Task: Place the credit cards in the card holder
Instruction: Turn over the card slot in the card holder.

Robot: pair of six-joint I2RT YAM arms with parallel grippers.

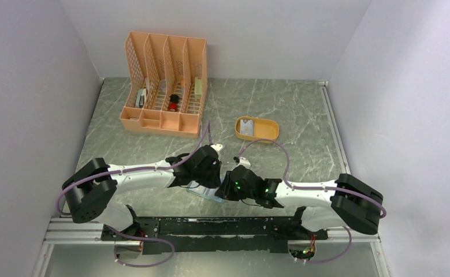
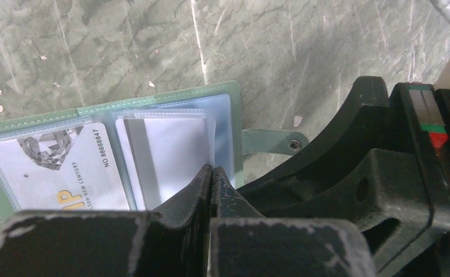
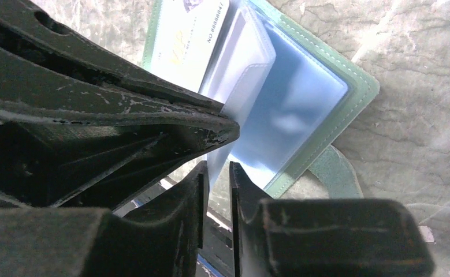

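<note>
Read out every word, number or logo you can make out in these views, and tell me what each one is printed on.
"NO 8888847" (digit count uncertain): on the pale grey-white credit card in the left clear sleeve of the sage-green folding card holder.
"LSON NEW CENTURY": same card, start cut off.
"IP": large gold letters, same card, start hidden.
The second card, with a dark stripe: no print shows.
The peach lattice desk organizer: anything on it is too small to read.

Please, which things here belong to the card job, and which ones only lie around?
Job: card holder; printed card and striped card in its sleeves; pale card in the yellow tray.
Lying about: peach organizer.
</note>
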